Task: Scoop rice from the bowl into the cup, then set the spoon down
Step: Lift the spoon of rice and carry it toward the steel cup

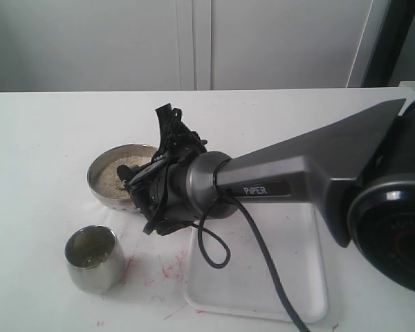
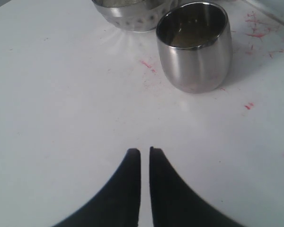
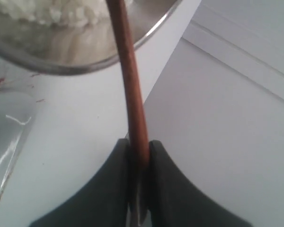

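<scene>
Two steel vessels were on my feed. The wide, shallow polished steel bowl with the dimpled band (image 1: pixel 100 192) sat left of centre, and the small round-sided steel cup (image 1: pixel 91 257) stood nearer and a little left of it, apart from it.

The right gripper (image 3: pixel 139 146) was clamped on the slim handle of the dark reddish-brown wooden spoon (image 3: pixel 131 90), its jaws pinching from both sides. The handle ran over the bowl's rim toward the mound of fine off-white rice (image 3: pixel 52 12). The scoop end was out of my picture, so I couldn't say whether it was loaded.

The left gripper (image 2: pixel 145 151) hung over the bare white table (image 2: pixel 61 94), its jaws drawn almost together on nothing, with the cup just beyond.

I read this as the scooping stage. To do it well, I reckoned on a shallow dig, levelling the scoop before lifting, a slow carry toward the near left, and centring over that narrow mouth before tipping.

The grains looked dry and loose, likely to roll off a tilted scoop. The smooth, rounded handle could twist in a two-sided pinch. The cup's glossy curved wall looked easy to knock, so I wanted no contact with it. Something pale showed in its bottom, but I couldn't tell grains from reflection.

A clear, flat plastic tray (image 1: pixel 277 290) lay near right, a fair spot for the spoon.
</scene>
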You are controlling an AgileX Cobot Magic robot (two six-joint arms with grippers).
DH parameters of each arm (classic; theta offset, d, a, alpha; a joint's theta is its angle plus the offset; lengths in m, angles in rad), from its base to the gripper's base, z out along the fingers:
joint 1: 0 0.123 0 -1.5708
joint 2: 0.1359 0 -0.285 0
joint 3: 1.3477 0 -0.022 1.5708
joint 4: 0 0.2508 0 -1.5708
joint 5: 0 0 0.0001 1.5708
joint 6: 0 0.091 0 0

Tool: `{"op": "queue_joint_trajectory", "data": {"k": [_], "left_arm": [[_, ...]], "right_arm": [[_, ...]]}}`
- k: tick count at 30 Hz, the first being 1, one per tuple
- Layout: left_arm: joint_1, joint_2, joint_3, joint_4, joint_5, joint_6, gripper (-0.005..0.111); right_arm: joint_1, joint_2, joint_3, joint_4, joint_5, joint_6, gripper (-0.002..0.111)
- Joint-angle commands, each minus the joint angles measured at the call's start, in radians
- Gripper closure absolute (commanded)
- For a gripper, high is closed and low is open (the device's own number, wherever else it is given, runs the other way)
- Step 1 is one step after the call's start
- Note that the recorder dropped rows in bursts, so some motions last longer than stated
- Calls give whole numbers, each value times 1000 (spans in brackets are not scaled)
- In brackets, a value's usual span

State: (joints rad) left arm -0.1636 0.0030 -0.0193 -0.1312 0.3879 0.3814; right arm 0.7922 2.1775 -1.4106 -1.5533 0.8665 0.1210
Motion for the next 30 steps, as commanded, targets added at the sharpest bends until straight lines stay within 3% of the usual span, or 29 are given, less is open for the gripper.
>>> {"op": "queue_joint_trajectory", "data": {"k": [1,9,30], "left_arm": [[-5,-3,7,-9,25,0,92],[-5,-3,7,-9,25,0,92],[-5,-3,7,-9,25,0,92]], "right_arm": [[24,-6,6,-65,19,44,108],[24,-6,6,-84,136,44,108],[25,-6,6,-173,190,-59,108]]}}
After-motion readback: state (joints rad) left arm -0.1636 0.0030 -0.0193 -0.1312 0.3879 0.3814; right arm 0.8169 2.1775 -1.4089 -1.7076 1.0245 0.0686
